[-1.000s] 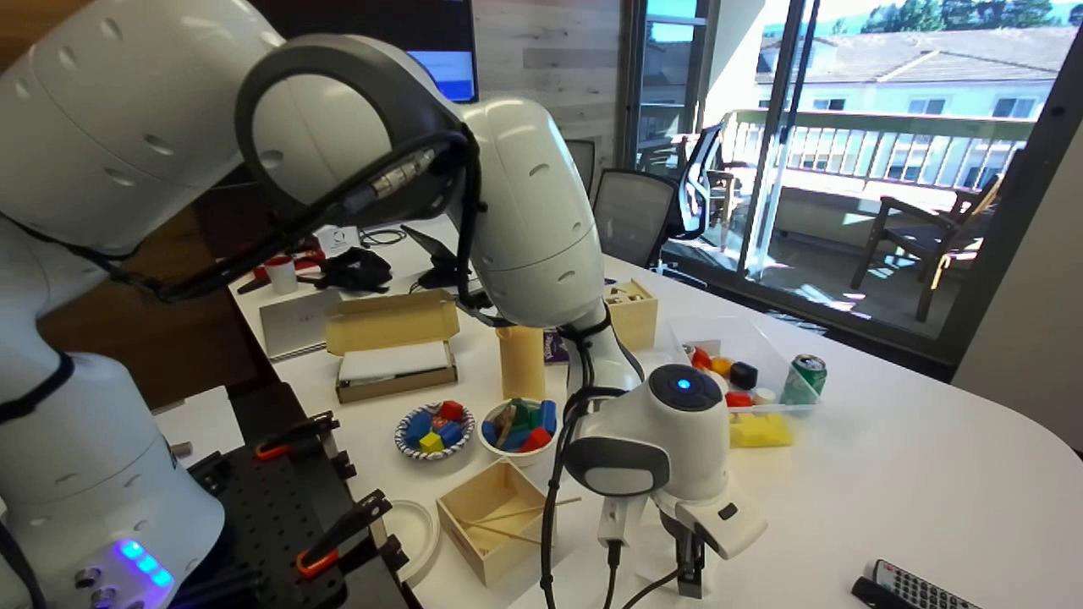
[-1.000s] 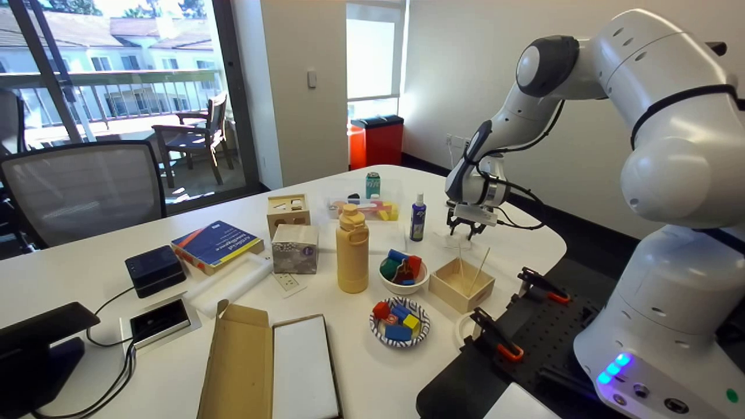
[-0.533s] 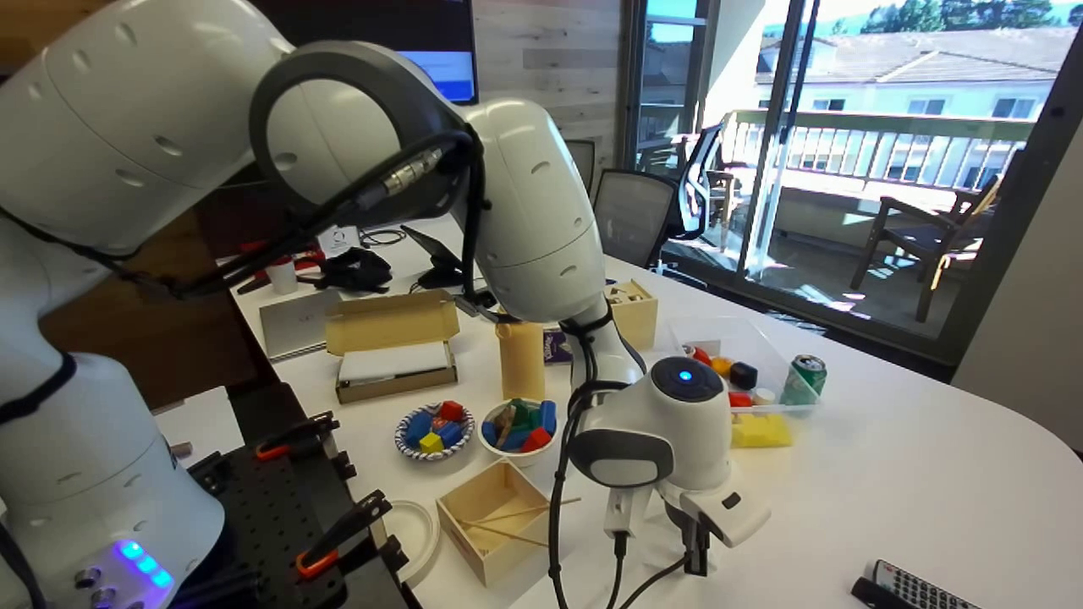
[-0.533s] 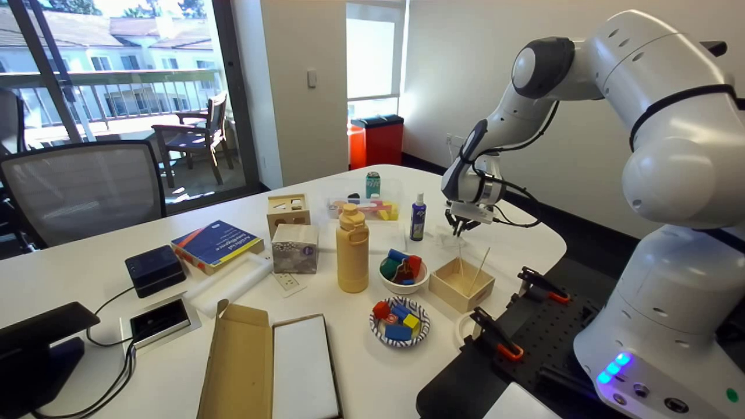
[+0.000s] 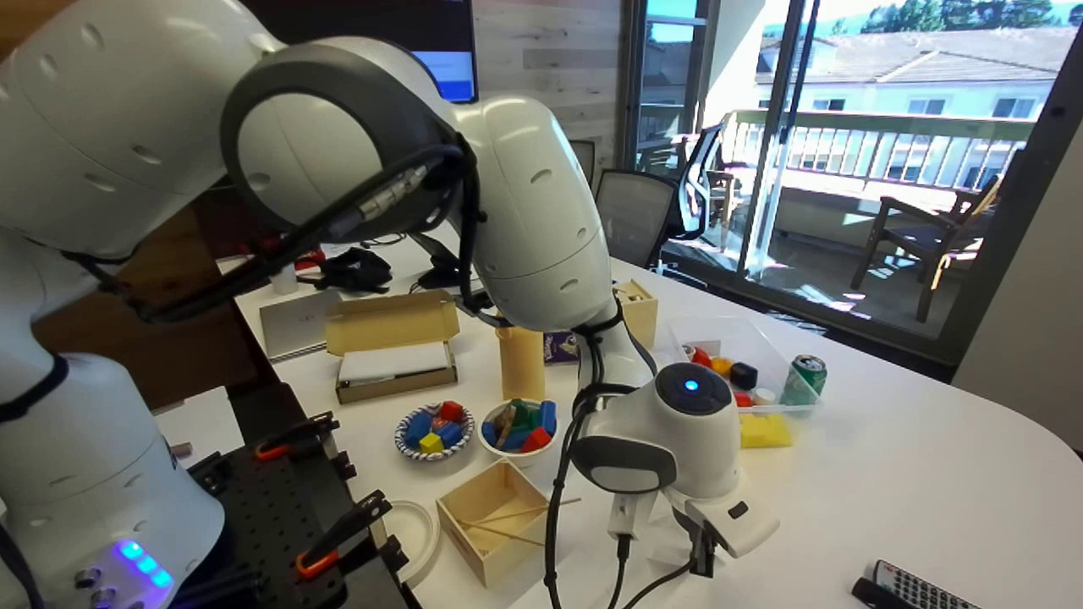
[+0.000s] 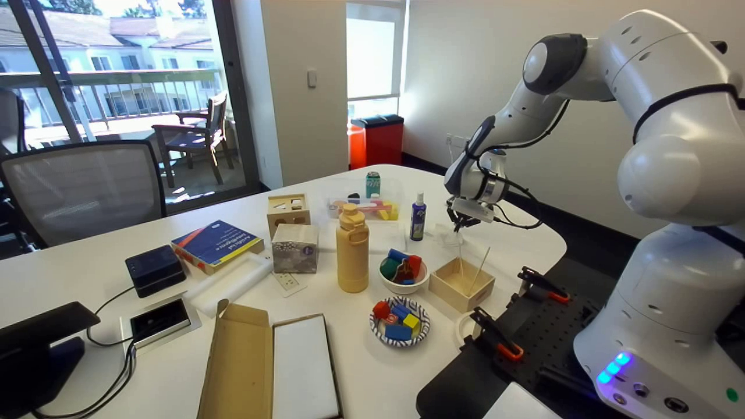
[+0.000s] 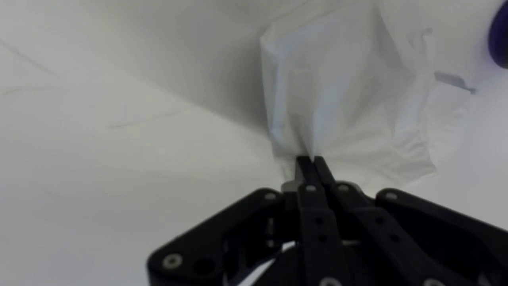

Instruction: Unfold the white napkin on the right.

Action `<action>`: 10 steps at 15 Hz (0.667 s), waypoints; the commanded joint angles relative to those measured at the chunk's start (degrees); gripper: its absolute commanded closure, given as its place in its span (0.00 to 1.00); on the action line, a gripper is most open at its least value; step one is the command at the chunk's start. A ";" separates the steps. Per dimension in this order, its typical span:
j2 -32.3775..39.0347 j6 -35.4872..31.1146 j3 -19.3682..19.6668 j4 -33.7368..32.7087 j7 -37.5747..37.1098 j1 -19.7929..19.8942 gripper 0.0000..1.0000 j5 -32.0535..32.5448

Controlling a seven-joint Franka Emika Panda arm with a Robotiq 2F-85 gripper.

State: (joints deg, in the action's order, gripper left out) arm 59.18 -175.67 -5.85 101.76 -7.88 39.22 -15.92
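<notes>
Here, over the table [image 7: 119,167] at the bottom centre of the wrist view, your gripper [image 7: 312,159] has its fingers [image 7: 304,170] pressed together, apparently on a fold of the white napkin [image 7: 353,95], presumably to peel one layer back. The napkin lies rumpled on the table, near the purple bottle [image 7: 501,36] at right.

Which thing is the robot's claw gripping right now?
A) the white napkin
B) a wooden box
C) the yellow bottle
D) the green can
A: in the wrist view, the black fingertips are shut together on the white napkin, and its creases run into them.
</notes>
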 commanded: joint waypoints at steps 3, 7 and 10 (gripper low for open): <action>-0.45 -4.35 -20.35 4.21 13.18 22.43 1.00 -3.33; 2.02 -3.68 -34.93 8.85 20.72 41.05 1.00 1.06; 0.10 -2.06 -38.80 14.42 19.45 48.31 1.00 3.49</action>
State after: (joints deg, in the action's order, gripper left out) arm 60.99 -178.28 -40.90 110.44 11.98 81.54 -14.34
